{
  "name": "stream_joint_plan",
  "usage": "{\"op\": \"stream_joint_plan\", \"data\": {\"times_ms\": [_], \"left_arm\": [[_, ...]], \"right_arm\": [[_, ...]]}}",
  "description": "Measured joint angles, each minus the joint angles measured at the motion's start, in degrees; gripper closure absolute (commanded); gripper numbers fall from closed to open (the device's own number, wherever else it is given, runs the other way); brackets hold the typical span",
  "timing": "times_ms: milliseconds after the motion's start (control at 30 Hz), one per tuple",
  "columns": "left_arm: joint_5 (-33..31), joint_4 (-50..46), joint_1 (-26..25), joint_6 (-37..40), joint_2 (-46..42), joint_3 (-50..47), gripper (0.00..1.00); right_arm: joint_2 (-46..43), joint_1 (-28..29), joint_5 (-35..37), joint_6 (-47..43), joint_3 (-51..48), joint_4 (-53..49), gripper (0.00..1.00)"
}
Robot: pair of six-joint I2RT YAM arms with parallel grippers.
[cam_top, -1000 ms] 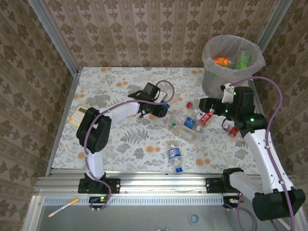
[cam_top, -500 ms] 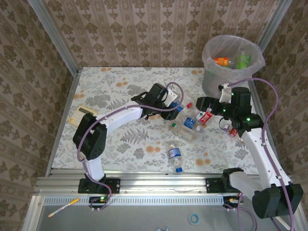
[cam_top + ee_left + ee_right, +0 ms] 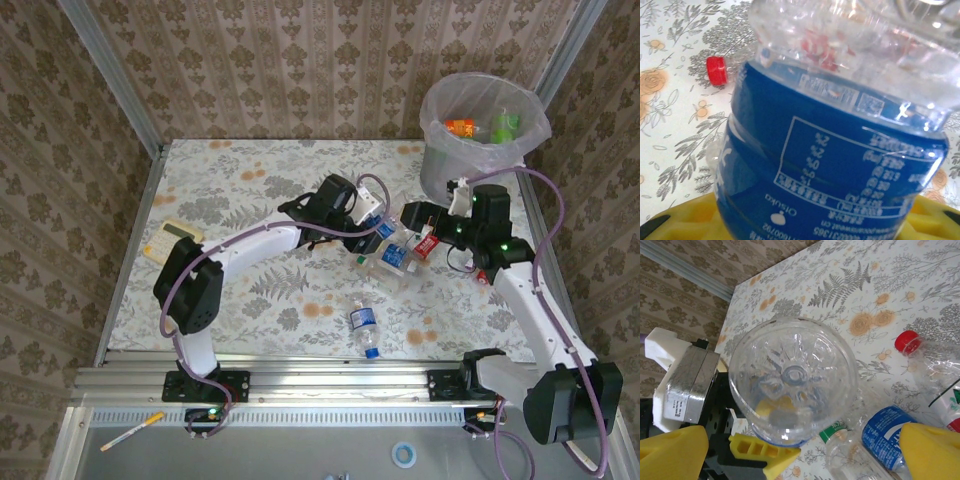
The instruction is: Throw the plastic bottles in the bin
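My left gripper (image 3: 372, 222) is shut on a clear bottle with a dark blue label (image 3: 830, 165), held off the table mid-right; yellow pads (image 3: 680, 220) show at both its sides. Its ribbed base (image 3: 792, 375) faces my right gripper (image 3: 800, 455), which stands open just to the right (image 3: 408, 217), pads wide apart. Loose bottles lie beneath: a blue-labelled one (image 3: 393, 256), a red-labelled one (image 3: 428, 243), a green-capped one (image 3: 907, 341), and one nearer the front (image 3: 365, 328). The grey bin (image 3: 440, 170) at the far right holds an orange bottle (image 3: 460, 127) and a green bottle (image 3: 503, 125).
A yellow calculator (image 3: 165, 238) lies at the table's left edge. Another bottle (image 3: 485, 272) lies under the right forearm. Wallpapered walls close in the table on three sides. A pen (image 3: 130, 432) and a tape roll (image 3: 403, 455) lie below the front rail.
My left gripper has carried the blue-labelled bottle to the right, up to the right gripper. The right gripper has shifted left to meet it.
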Motion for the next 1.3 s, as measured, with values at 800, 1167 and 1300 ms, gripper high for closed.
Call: {"op": "stream_joint_plan", "data": {"times_ms": [800,1167,1300], "left_arm": [[7.2,3.8,-0.5,0.2,-0.4,-1.1,0.68],[8.1,4.3,-0.9,0.2,-0.6,-1.7,0.68],[8.2,4.4,-0.9,0.2,-0.9,-1.9,0.68]], "right_arm": [[2.8,0.3,-2.0,2.6,-0.7,5.1,0.18],[3.0,0.4,-3.1,3.0,-0.7,5.2,0.30],[3.0,0.4,-3.4,3.0,-0.7,5.2,0.33]]}}
